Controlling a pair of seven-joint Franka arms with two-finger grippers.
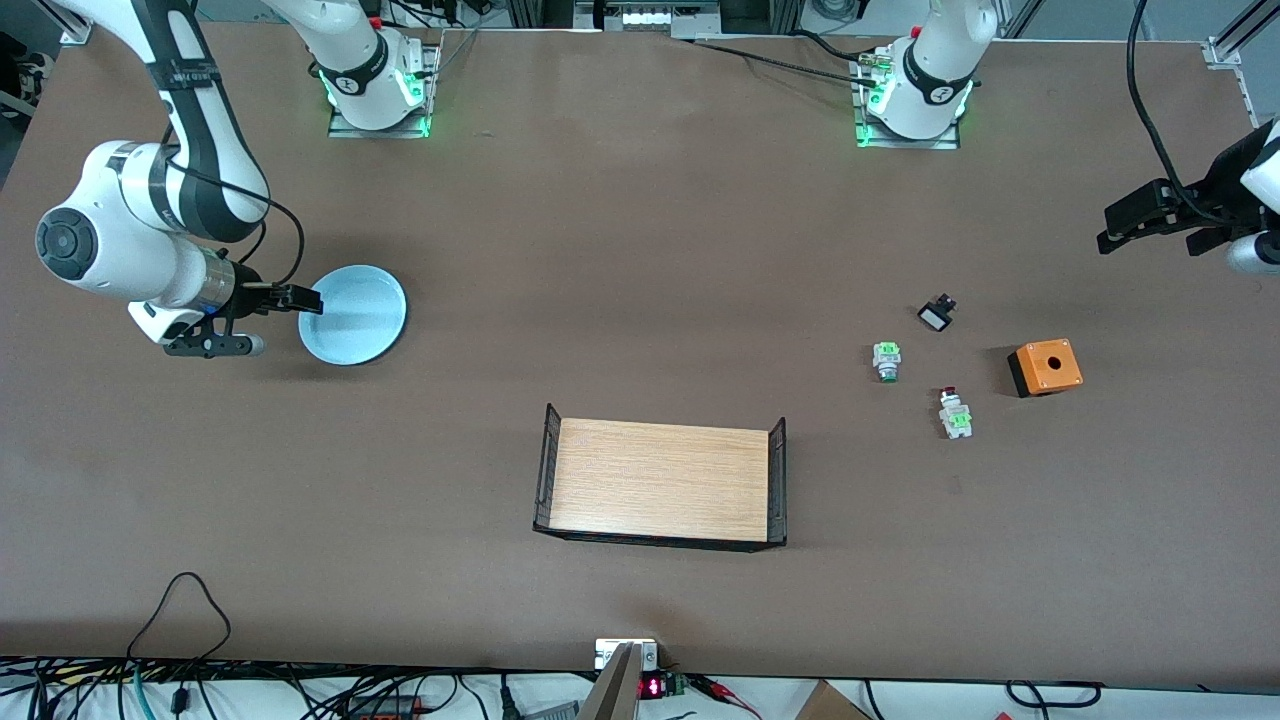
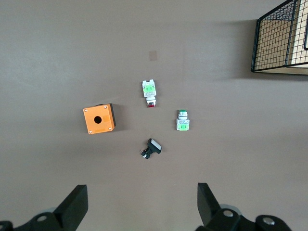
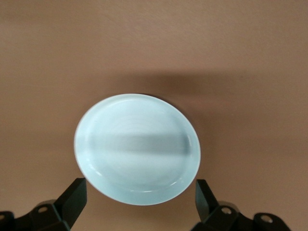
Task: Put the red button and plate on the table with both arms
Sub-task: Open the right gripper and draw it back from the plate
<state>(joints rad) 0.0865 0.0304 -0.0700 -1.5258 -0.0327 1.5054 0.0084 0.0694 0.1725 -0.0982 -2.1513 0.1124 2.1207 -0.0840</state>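
With both tools spread empty, the right tool [image 1: 300, 300] was moving away above the plate, while the left tool [image 1: 1150, 225] hung idle over the counter [image 1: 640, 250].

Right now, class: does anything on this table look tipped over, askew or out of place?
Yes. The red button, green-capped switch and small black-and-white switch all lie on their sides beside the orange box, rather than standing on their bases. The plate lies flat, and the wooden tray sits square.
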